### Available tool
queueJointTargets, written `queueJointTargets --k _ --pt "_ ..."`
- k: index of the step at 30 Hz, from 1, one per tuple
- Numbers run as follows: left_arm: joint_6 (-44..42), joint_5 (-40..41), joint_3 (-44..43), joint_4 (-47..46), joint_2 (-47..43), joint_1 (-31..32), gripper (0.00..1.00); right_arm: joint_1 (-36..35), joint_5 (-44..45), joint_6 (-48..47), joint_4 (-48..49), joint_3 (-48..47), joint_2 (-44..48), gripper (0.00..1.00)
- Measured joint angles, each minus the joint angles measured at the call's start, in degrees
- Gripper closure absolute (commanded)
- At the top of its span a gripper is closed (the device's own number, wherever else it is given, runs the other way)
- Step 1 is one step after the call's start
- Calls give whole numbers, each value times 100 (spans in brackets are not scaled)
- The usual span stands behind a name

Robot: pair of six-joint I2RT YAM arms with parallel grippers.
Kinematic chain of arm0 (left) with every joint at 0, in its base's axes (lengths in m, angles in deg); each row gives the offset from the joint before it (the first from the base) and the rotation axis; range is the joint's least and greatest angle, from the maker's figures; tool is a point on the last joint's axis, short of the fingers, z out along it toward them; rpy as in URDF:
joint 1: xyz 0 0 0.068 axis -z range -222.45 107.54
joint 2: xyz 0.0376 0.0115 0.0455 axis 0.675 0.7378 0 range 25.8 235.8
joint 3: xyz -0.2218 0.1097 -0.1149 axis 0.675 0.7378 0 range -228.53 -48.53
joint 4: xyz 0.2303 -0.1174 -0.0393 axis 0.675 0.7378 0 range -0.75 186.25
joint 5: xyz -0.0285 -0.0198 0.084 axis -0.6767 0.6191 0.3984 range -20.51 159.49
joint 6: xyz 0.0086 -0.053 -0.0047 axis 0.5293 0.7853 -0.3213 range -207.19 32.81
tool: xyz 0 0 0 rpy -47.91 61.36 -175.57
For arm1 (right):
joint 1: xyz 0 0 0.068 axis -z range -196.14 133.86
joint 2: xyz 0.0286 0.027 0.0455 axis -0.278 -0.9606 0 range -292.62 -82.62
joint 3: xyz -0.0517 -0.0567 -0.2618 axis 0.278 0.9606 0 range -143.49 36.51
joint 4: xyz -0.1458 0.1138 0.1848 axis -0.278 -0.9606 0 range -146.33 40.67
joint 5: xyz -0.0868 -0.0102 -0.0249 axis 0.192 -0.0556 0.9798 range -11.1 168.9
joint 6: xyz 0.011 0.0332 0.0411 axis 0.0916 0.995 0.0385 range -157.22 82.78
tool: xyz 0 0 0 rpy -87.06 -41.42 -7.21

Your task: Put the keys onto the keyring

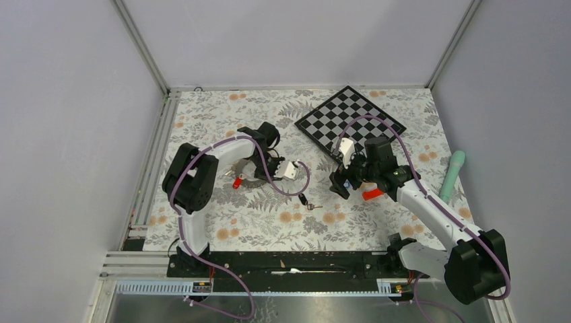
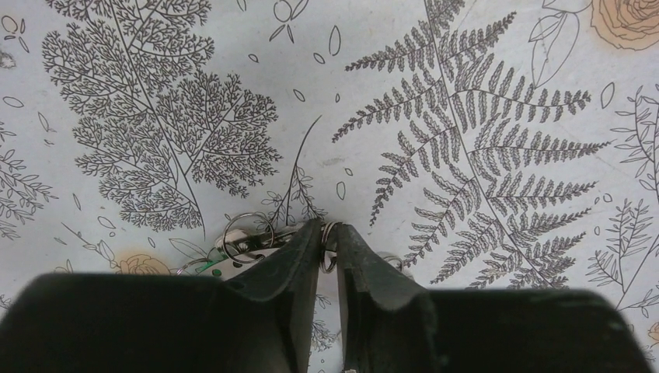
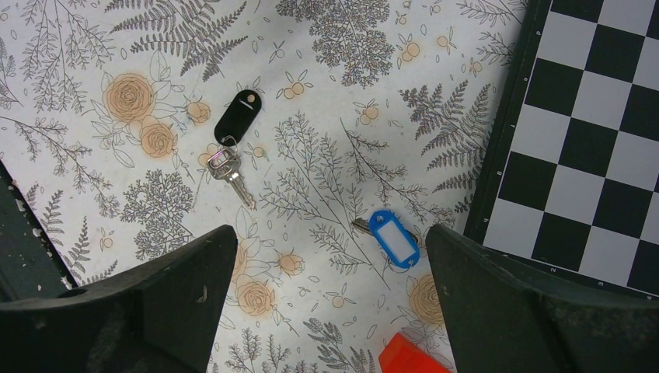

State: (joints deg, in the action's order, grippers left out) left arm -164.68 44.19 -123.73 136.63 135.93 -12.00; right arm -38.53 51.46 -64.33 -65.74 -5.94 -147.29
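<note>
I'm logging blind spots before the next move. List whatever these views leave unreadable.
- Left wrist view: fingers of the left claw hide whatever lies beneath; wire rings show, and whether one is clamped is unclear.
- Top view: the left arm covers most of the keyring; what hangs on it is too small to tell.
- Right wrist view: the bottom edge cuts off the red block.

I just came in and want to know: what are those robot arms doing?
The left end effector is pinched nearly shut on a small wire ring on the table. The right end effector hangs wide open above a black-tagged key and a blue-tagged key, beside the chequered board. Neither is picked up.
</note>
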Motion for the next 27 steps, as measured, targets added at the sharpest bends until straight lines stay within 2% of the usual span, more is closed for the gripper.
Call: queueJointTargets --k 3,6,14,18,22,27 --pt "-9 11 -7 24 4 0 94 0 0 -9 0 0 -2 1" --pt "-4 26 -33 66 22 0 99 0 0 -11 0 0 -13 1" --pt "72 -258 -385 345 -26 -120 100 0 -4 -4 -2 0 -24 1" --pt "227 -1019 -588 557 -271 -428 100 0 -50 63 -4 -7 -24 1" --pt "581 -2175 -776 682 -647 -800 100 2 -299 188 -164 -219 -26 1" --pt "1132 -3674 -710 640 -1075 -968 100 4 -933 376 -400 -1185 -289 1"
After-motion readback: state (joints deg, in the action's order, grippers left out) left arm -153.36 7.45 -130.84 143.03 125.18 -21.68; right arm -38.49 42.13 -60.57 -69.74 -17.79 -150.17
